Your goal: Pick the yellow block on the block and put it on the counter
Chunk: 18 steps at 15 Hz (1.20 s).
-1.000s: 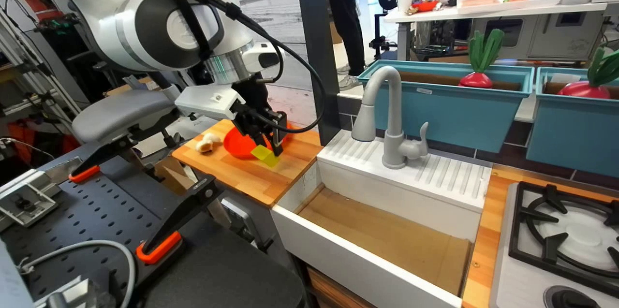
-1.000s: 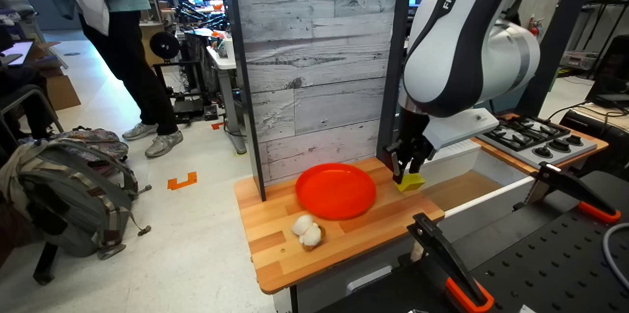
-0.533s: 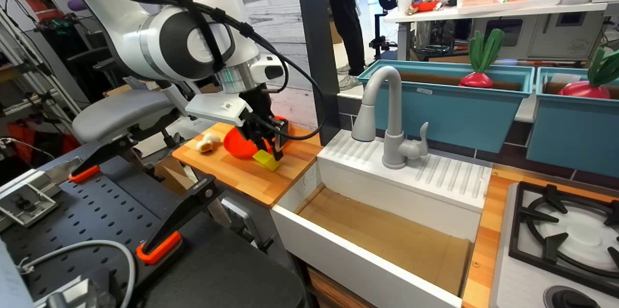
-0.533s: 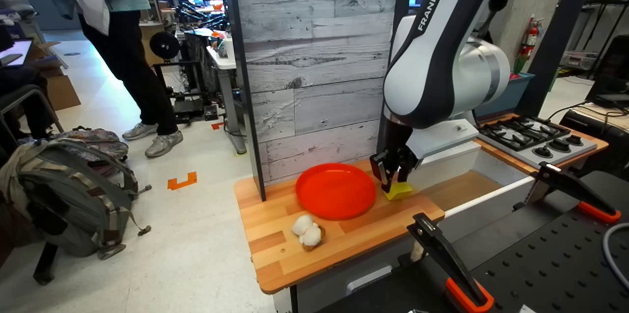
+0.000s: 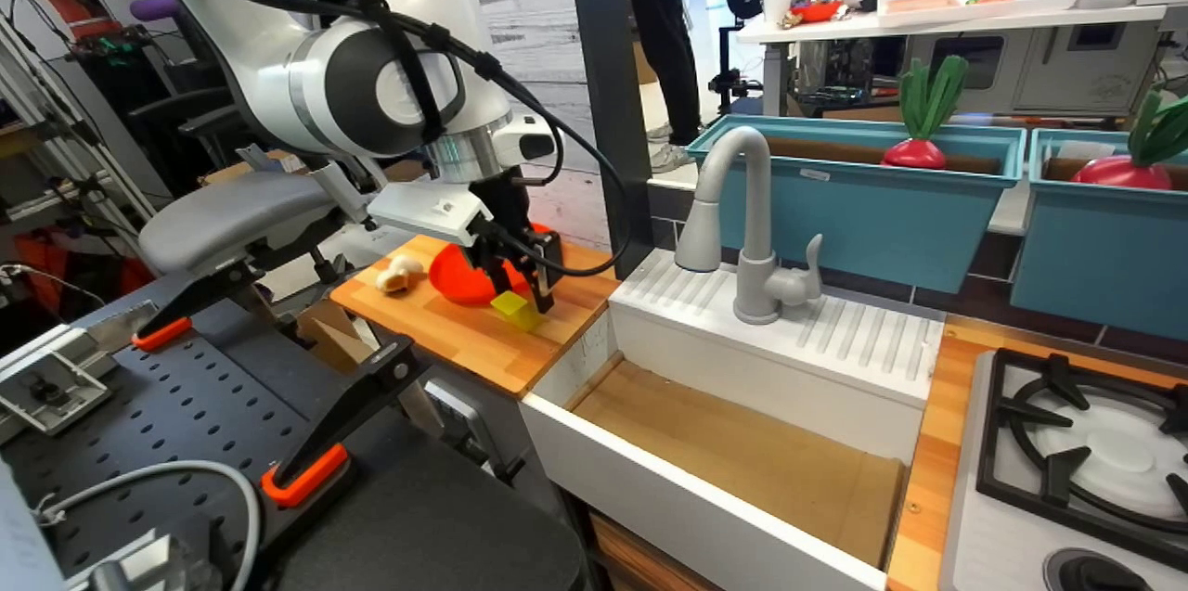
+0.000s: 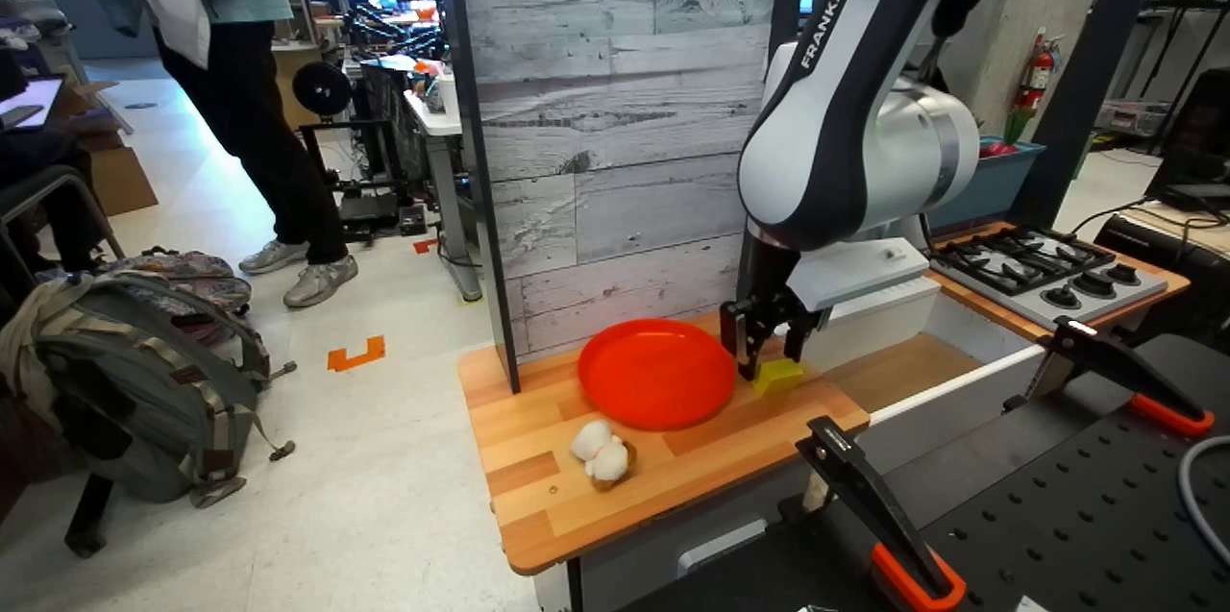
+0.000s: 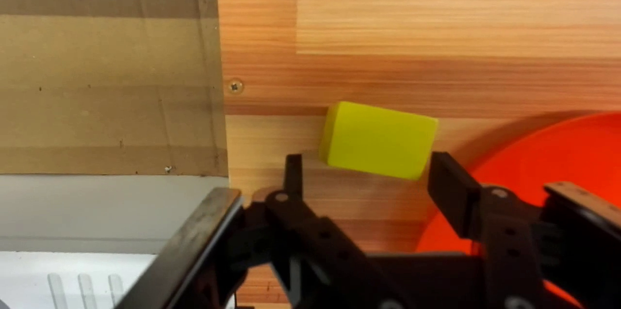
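One yellow block (image 7: 381, 140) now lower, on the counter (image 6: 687, 463); gripper (image 7: 367, 167) spread wider than before

The block (image 7: 381, 141), plain yellow and box-shaped, lies on the counter (image 7: 412, 23) near one edge, its long sides slightly askew to the grain. The counter is flat wood in lighter and darker strips.

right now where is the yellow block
In the wrist view, the yellow block is right of centre by the open gripper, the counter beneath it, the sink to its left and the orange dish to its right.
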Each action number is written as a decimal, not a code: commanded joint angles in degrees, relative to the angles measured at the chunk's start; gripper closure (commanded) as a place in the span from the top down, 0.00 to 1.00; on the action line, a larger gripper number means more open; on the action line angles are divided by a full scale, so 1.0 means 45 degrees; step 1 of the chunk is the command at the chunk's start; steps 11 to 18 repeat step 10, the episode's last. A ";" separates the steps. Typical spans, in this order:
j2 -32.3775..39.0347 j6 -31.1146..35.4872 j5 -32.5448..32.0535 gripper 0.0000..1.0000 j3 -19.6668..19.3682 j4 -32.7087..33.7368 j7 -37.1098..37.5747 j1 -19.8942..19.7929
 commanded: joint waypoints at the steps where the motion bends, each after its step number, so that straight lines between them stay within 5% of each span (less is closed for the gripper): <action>1: -0.0469 0.0072 0.0297 1.00 0.0356 -0.0389 -0.0367 -0.0300; 6: -0.2846 0.1653 0.0450 1.00 0.0676 -0.3092 -0.0244 -0.0250; 7: -0.1312 0.1058 0.0365 1.00 0.0264 -0.1369 -0.0150 0.0053; 18: -0.1621 0.1070 0.0365 1.00 0.0276 -0.1638 -0.0149 0.0078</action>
